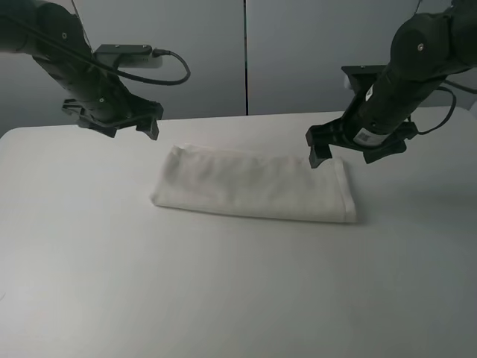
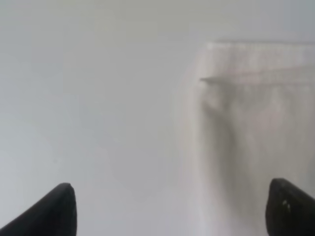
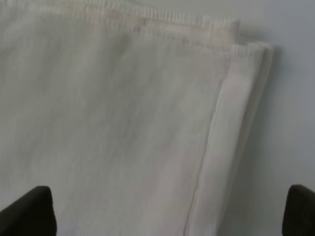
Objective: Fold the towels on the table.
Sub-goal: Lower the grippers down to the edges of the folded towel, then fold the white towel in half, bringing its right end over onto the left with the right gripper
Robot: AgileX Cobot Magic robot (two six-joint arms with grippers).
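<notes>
now left gripper (image 1: 133,128) and right gripper (image 1: 349,151) gape empty near opposite ends of the folded towel (image 1: 253,186).

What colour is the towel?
White, plain; the towel shows best in the right wrist view.

towel (image 1: 253,186): white terry, folded long, flat | lies mid-table (image 1: 223,298) | border band at right end

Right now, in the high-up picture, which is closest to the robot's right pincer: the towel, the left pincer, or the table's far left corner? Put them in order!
Starting from the right pincer:
1. towel: its right end lies just below the pincer.
2. left pincer: on the left side, past the towel's other end.
3. table's far left corner: way out at the left edge.
</notes>
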